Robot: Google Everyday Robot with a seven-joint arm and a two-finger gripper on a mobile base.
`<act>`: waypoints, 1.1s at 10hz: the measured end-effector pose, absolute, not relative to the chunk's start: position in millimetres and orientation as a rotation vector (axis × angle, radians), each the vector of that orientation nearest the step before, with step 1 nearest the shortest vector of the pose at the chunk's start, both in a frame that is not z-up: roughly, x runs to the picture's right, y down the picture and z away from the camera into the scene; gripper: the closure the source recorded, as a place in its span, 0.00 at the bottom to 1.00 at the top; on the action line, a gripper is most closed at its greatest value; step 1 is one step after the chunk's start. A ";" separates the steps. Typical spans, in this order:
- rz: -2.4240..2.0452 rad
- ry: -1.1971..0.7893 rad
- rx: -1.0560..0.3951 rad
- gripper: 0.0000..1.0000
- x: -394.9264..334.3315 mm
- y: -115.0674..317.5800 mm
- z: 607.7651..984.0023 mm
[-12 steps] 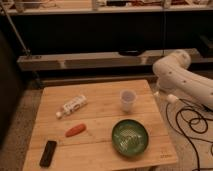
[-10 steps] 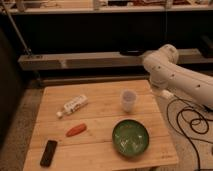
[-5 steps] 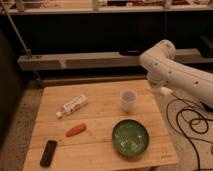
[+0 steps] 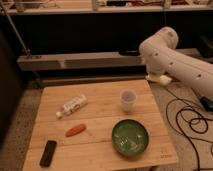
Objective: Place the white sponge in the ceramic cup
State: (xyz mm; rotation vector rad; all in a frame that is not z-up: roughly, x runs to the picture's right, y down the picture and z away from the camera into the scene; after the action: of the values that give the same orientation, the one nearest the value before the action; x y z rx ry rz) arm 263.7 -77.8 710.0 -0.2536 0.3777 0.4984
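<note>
The ceramic cup (image 4: 128,100) is small, white and handleless. It stands upright on the right half of the wooden table (image 4: 100,120). My white arm (image 4: 172,57) reaches in from the right, above the table's far right corner. The gripper (image 4: 161,79) shows only as a pale shape under the arm, just beyond that corner, up and to the right of the cup and apart from it. I cannot make out the white sponge as a separate thing.
A wide green bowl (image 4: 130,137) sits in front of the cup. A white labelled bottle (image 4: 72,105) lies on the left, with an orange carrot-like piece (image 4: 75,130) and a black flat object (image 4: 48,152) nearer the front. Black cables (image 4: 192,120) lie on the floor at right.
The arm has moved up a little, and its gripper is just beyond the table's far right corner. The things on the table have not moved.
</note>
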 end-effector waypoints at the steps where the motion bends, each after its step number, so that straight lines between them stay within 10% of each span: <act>1: 0.498 0.368 -0.241 0.99 261.7 -100.7 726.0; 11: 0.513 0.069 -0.338 0.99 217.1 -177.8 909.6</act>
State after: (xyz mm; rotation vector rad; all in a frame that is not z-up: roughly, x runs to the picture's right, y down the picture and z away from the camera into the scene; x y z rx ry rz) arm 217.1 -177.8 909.6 -0.3380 0.0686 0.5132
